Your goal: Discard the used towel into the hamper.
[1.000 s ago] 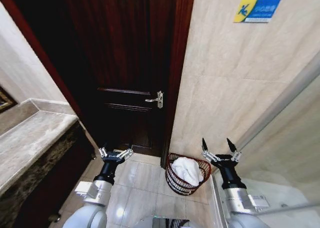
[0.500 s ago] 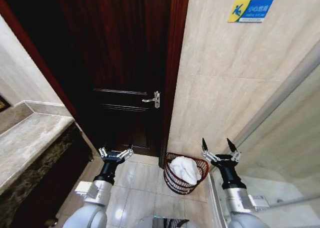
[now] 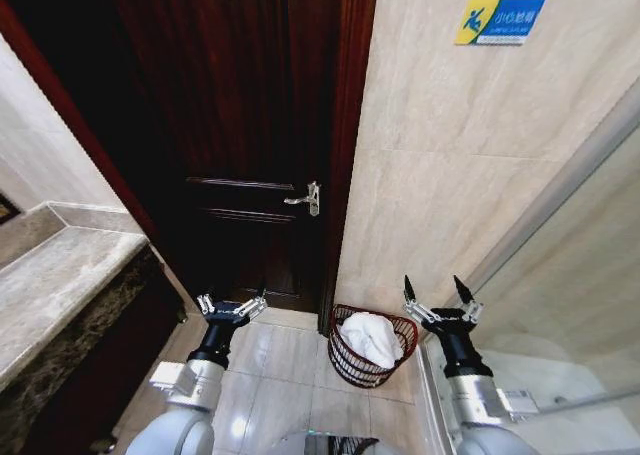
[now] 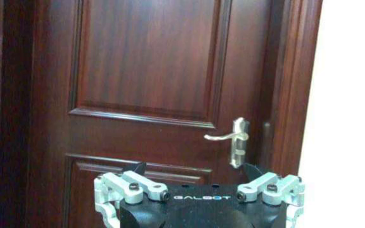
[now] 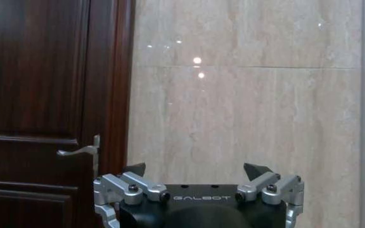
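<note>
The hamper (image 3: 372,346), a dark-red wire basket, stands on the tiled floor (image 3: 285,360) at the foot of the beige wall (image 3: 450,195), just beside the frame of the dark wooden door (image 3: 250,125), and a white towel (image 3: 370,337) lies bunched inside it, with a fold reaching up to about the rim. The right end effector (image 3: 440,293) hangs just beside the hamper on its right, fingers spread wide and holding nothing; in the right wrist view the same end effector (image 5: 196,172) faces the wall and the door handle (image 5: 81,153), its pads well apart. The left end effector (image 3: 232,303) is raised to the left of the hamper in front of the door, also wide and empty, and the left wrist view shows it (image 4: 196,172) pointed at the door panels. A stone-topped counter (image 3: 60,285) runs along the far left. Judging from how things lie, the towel is already discarded and what is left is only a clean finish. To do that well, both arms should stay wide and high, clear of the wire rim, so nothing snags the bars or tips the light basket, and any retreat should pull up and back, away from the basket and the door handle.
</note>
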You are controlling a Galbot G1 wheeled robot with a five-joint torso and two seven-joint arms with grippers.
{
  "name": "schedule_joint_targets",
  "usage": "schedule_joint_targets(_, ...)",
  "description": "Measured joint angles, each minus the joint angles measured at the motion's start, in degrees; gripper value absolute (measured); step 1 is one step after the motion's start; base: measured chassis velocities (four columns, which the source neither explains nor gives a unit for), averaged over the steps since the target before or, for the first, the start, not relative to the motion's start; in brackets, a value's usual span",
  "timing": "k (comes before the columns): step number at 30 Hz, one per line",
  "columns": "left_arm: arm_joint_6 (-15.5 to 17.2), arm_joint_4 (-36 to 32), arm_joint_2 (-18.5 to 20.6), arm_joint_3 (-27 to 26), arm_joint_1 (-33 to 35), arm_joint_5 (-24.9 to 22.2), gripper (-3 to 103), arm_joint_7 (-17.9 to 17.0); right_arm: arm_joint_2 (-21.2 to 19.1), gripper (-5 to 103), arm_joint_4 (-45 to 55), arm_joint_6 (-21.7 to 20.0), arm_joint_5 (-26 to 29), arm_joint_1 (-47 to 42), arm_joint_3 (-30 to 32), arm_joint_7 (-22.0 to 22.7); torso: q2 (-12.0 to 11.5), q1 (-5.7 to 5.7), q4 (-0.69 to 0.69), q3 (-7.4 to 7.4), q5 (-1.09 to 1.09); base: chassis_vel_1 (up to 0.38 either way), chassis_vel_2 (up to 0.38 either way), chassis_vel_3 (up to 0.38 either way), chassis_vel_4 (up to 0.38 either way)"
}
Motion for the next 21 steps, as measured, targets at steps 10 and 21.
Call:
schedule_joint_targets(10,0.0,0.0,0.0,0.0,0.0,0.0,100,0.0,0.0,100,0.0,0.0,0.0,0.0,0.0,0.0,0.0,0.01,0.0,0.01,-0.01,0.082,0.11,-0.085,-0.097)
schedule_joint_targets(21,0.0,0.0,0.0,0.0,0.0,0.0,100,0.0,0.0,100,0.0,0.0,0.0,0.0,0.0,0.0,0.0,0.01,0.0,0.01,-0.01,-0.022,-0.018,0.014,0.019)
